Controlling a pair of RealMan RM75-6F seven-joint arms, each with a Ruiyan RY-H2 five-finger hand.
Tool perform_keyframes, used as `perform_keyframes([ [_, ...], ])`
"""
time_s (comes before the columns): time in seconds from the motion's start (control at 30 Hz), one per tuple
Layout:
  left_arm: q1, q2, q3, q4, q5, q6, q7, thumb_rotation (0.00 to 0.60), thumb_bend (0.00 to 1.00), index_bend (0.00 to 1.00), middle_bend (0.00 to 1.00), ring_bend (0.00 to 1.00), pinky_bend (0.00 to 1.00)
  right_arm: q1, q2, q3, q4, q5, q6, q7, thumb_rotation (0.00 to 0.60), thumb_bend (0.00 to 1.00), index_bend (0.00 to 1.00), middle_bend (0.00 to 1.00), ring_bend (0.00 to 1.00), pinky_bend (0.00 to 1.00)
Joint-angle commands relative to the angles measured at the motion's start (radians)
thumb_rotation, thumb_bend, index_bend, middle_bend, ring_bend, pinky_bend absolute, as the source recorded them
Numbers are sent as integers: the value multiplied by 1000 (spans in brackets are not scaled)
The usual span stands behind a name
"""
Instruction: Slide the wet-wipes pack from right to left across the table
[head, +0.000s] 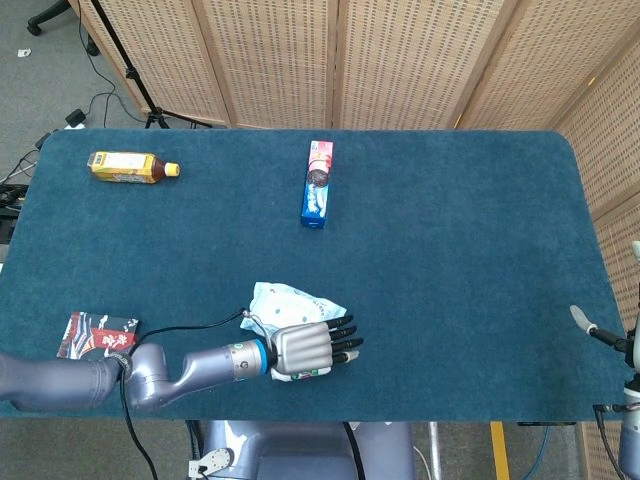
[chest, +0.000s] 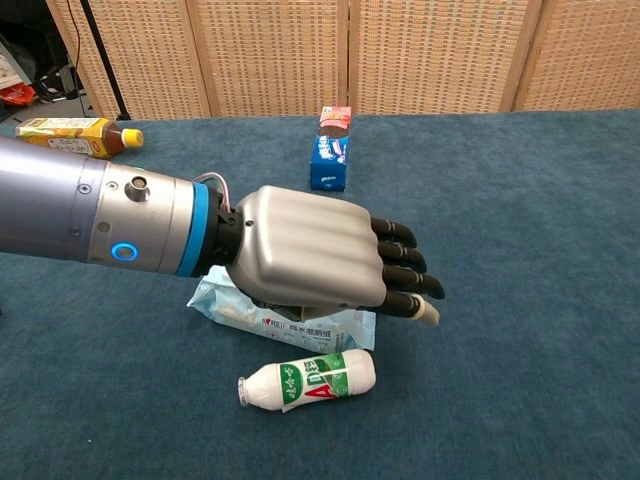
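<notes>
Your wet-wipes pack (chest: 262, 313) lies flat on the blue cloth near the table's front edge, left of centre. It is a soft, pale blue and white pouch, crinkled at the seams, with small print along its near side. From the chest view only its left end and near edge show; the head view (head: 290, 302) shows its far half.

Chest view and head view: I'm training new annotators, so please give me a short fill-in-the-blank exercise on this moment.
1. The left hand is spread, palm down, over the ____.
2. The small white bottle near the table's front edge lies on its ____.
3. The biscuit box lies toward the ____ edge of the table.
4. The yellow bottle lies near the table's far ____ corner.

Missing words: wet-wipes pack; side; far; left
</notes>
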Motion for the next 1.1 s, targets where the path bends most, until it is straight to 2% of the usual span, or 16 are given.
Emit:
perform_keyframes([
  [0.03, -11, -14, 10, 22, 8, 10, -15, 600, 1000, 147, 0, 0, 26, 0, 1, 2, 0, 1, -4, 1, 600, 2, 19, 0, 0, 0],
  [0.13, -17, -23, 16, 39, 4, 15, -39, 600, 1000, 202, 22, 5, 45, -1, 0, 4, 1, 4, -8, -1, 600, 2, 19, 0, 0, 0],
  [0.3, -29, -31, 31, 69, 13, 19, -60, 600, 1000, 336, 151, 81, 124, -2, 0, 8, 0, 7, -13, -1, 600, 2, 16, 0, 0, 0],
  [0.63, -34, -38, 64, 120, 24, 45, -89, 600, 1000, 418, 268, 201, 264, -4, 2, 14, -2, 5, -18, 7, 600, 2, 12, 0, 0, 0],
  [0.83, -18, -19, 118, 164, 87, 119, -140, 600, 1000, 520, 374, 285, 308, -3, 1, 14, -7, 2, -25, 3, 600, 2, 9, 0, 0, 0],
  [1.1, 27, 23, 193, 245, 129, 212, -256, 600, 1000, 549, 393, 298, 328, -3, 2, 14, -13, -4, -32, 4, 600, 2, 9, 0, 0, 0],
])
